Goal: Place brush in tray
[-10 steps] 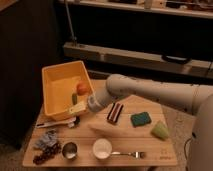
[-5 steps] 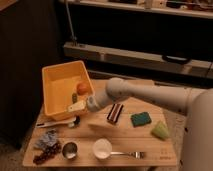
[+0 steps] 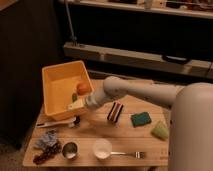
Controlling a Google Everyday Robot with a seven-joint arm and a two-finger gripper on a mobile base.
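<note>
Change over the last second: slight. Arm (image 3: 135, 92) drifted a little left, toward the near right corner of the tray (image 3: 52, 75). Everything on the table (image 3: 145, 142) sits where it did.

Gripper (image 3: 81, 104) now at the tray's near right corner, low over the rim, just above the brush's head end. Apart or together: cannot tell from this view. Nothing visibly carried.

Brush (image 3: 57, 122) flat on the table, just in front of the tray's near wall, outside it. White handle pointing left, dark head to the right, close under the gripper.

Reading for the task: brush not yet lifted, placing not begun. Probably lining up for a grasp near the head end. Short lift over the near rim would finish it.

Count:
- tray, yellow-orange: 1
- brush: 1
- orange round item in the tray (image 3: 83, 87): 1, with a small green bit beside it, unidentified
- dark red-striped block (image 3: 115, 111): 1
- green sponge (image 3: 141, 118): 1
- pale green wedge (image 3: 160, 131): 1
- white bowl (image 3: 102, 148): 1
- fork (image 3: 129, 154): 1
- small metal cup (image 3: 70, 149): 1
- crumpled grey-blue wrapper (image 3: 47, 139): 1
- dark red cluster, maybe grapes (image 3: 42, 156): 1
</note>
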